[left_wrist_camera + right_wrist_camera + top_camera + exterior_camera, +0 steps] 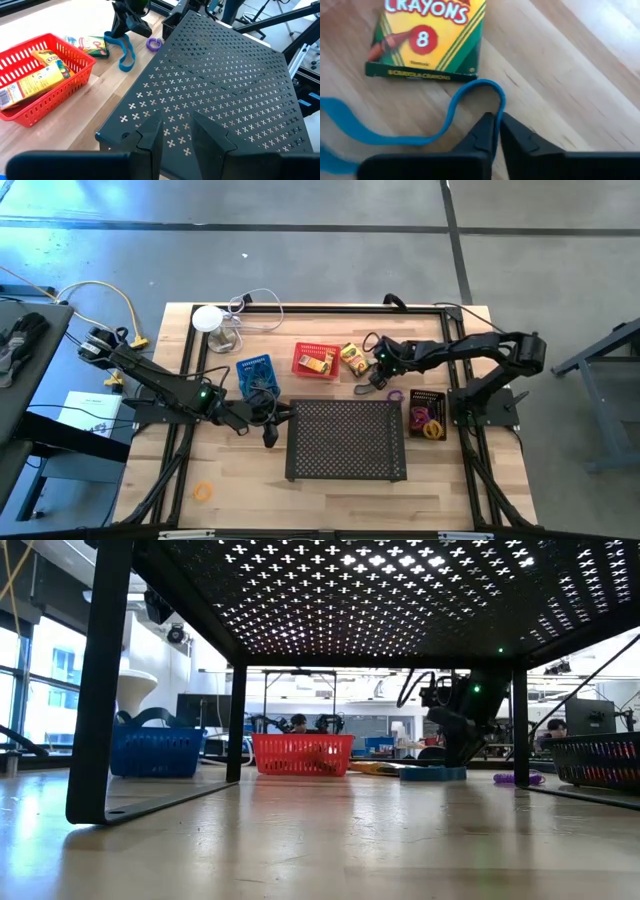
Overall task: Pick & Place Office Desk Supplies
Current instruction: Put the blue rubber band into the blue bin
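A blue rubber band (395,136) lies on the wood beside a yellow crayon box (427,37), and my right gripper (497,119) (379,376) is shut on it. A second crayon box (35,82) lies in the red basket (315,361). A purple band (154,44) lies on the wood near the black basket (428,412), which holds several bands. The blue basket (255,373) stands left of the red one. My left gripper (177,134) (270,428) hovers open at the big tray's far left corner. My right gripper pinches the blue band's looped end (502,106) between its two fingertips. The fingers come steeply from above, slanting in from the table's right side. The rest of the band (125,50) trails slack over the wood toward the crayon box.
A large black perforated tray (347,440) on legs stands at the table's middle front. A white disc (208,317) with a clear cable sits at the back left. An orange band (203,492) lies alone near the front left.
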